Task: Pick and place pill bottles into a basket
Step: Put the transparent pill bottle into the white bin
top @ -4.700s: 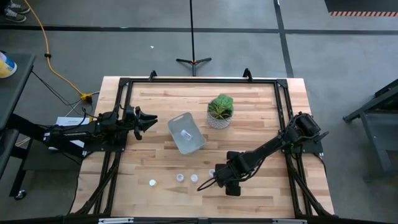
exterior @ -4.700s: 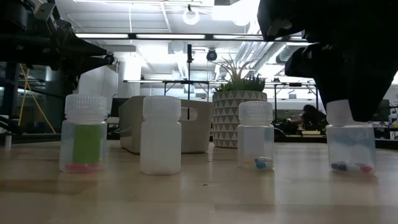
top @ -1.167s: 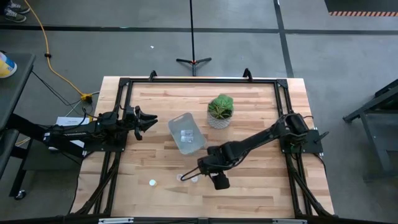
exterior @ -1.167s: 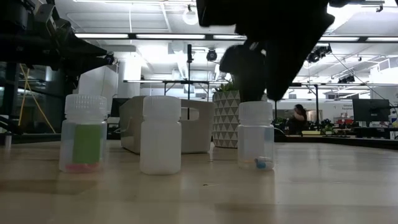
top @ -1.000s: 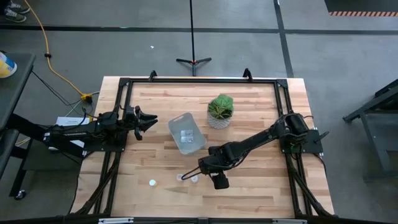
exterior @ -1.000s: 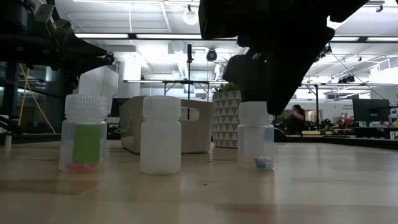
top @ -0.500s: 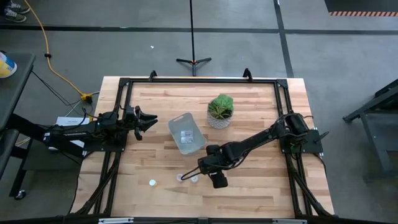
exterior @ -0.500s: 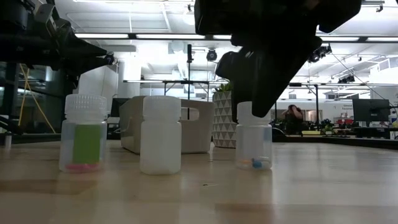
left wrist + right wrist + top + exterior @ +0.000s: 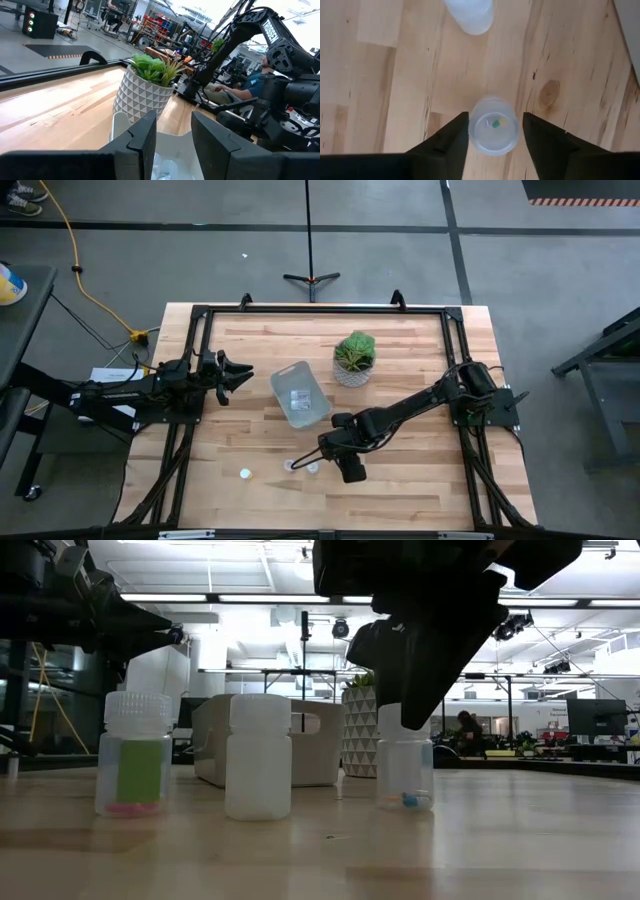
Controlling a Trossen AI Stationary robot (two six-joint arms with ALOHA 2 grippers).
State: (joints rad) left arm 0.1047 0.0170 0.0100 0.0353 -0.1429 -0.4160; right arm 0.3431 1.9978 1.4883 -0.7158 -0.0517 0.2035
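The right pincer (image 9: 491,131) now brackets a pill bottle (image 9: 494,125) at the near middle of the tabletop (image 9: 420,370), its fingers still part open at the cap's two sides; half a second ago that bottle stood flat, and in the low view it has since shifted slightly left and seems to sit a touch higher, but I judge the grip has not yet taken. Two bottles already lie in the basket (image 9: 300,393), which sits just far-left of the pincer. The plain white bottle (image 9: 259,756) close by could be knocked. The potted plant (image 9: 354,358) stands beside the basket (not in the direct path). The left pincer (image 9: 238,372) waits, parted and empty, left of the basket.
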